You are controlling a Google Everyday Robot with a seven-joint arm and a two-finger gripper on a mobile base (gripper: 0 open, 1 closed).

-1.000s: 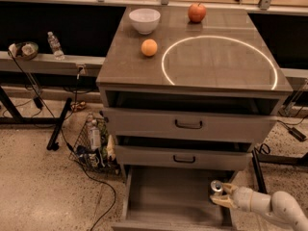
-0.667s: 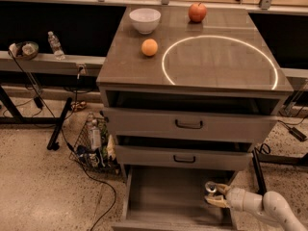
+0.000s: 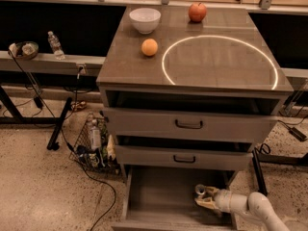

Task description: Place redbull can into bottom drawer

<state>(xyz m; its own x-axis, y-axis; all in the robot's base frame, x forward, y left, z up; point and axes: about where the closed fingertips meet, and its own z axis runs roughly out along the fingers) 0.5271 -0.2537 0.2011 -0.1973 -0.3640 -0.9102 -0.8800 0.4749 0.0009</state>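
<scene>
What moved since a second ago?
The tool, low in the open bottom drawer near its right side, slid a little to the left, carrying the redbull can. The orange, apple and bowl on top stayed put.

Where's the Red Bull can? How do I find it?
Find the grey cabinet and look into its open bottom drawer. On the drawer's right side, the robot's gripper is letting go of the redbull can. It is the only slim silver can, unlike the round orange and apple on top.
</scene>
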